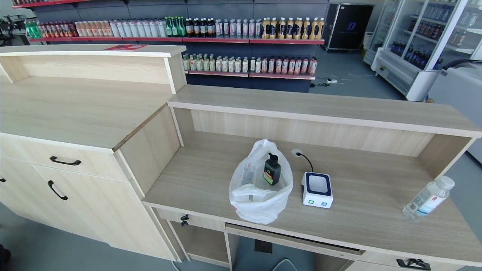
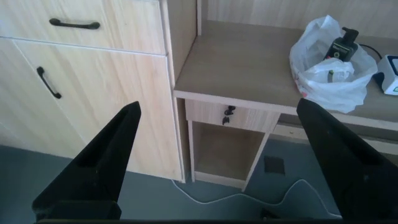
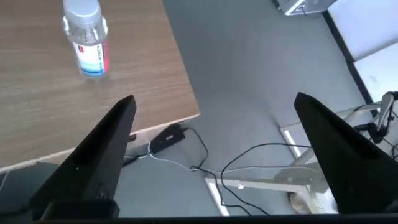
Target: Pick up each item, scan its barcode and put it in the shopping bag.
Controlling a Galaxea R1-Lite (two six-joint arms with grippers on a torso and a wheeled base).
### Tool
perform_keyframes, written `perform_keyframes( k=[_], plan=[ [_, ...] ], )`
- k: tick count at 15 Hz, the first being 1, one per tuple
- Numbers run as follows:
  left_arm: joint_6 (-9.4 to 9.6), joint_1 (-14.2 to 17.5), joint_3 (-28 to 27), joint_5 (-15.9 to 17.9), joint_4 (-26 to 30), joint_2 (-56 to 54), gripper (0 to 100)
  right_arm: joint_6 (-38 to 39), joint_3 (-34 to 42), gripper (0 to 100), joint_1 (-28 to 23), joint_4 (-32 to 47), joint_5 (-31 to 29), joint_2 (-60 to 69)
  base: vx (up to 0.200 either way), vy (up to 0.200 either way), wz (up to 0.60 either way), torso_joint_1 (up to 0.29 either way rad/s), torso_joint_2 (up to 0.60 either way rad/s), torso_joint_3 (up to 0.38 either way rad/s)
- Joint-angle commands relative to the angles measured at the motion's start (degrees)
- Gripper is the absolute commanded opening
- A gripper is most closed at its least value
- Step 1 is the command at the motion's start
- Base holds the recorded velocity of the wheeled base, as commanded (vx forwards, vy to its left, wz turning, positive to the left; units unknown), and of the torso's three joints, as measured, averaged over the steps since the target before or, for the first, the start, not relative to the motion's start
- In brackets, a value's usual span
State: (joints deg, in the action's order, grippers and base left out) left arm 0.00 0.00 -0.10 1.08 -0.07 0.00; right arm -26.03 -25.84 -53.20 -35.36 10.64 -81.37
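A white plastic shopping bag (image 1: 260, 195) stands open on the wooden counter (image 1: 361, 210), with a dark pump bottle (image 1: 272, 169) upright inside it. Beside the bag sits a white barcode scanner (image 1: 317, 189) with a black cable. A clear bottle with a white cap (image 1: 427, 198) stands near the counter's right end. My left gripper (image 2: 217, 162) is open, high beside the counter's left corner, with the bag (image 2: 333, 65) and the pump bottle (image 2: 342, 45) beyond it. My right gripper (image 3: 217, 158) is open over the floor off the counter's right edge, with the clear bottle (image 3: 87, 38) a short way from it.
A taller cabinet (image 1: 75, 109) with black handles adjoins the counter on the left. A raised back ledge (image 1: 320, 109) runs behind the work surface. Cables (image 3: 249, 162) lie on the grey floor at the right. Drink shelves and fridges stand far behind.
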Motion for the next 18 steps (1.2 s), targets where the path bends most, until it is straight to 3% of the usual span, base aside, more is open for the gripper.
perform_keyframes(
  k=[1, 4, 10, 18],
  plan=[
    [0.00, 0.0, 0.0, 0.0, 0.0, 0.0, 100, 4.1, 0.4, 100, -2.0, -15.1, 3.9, -18.8, 0.000, 0.000, 0.00, 0.000, 0.00, 0.000],
    [0.00, 0.0, 0.0, 0.0, 0.0, 0.0, 100, 3.4, 0.3, 100, -3.1, -21.1, 12.1, -27.2, 0.000, 0.000, 0.00, 0.000, 0.00, 0.000],
    [0.00, 0.0, 0.0, 0.0, 0.0, 0.0, 100, 3.4, -0.5, 100, -3.8, -27.8, 12.3, -34.6, 0.000, 0.000, 0.00, 0.000, 0.00, 0.000],
    [0.00, 0.0, 0.0, 0.0, 0.0, 0.0, 100, 4.2, -2.1, 100, -1.0, -37.3, 13.7, -42.5, 0.000, 0.000, 0.00, 0.000, 0.00, 0.000]
  ],
)
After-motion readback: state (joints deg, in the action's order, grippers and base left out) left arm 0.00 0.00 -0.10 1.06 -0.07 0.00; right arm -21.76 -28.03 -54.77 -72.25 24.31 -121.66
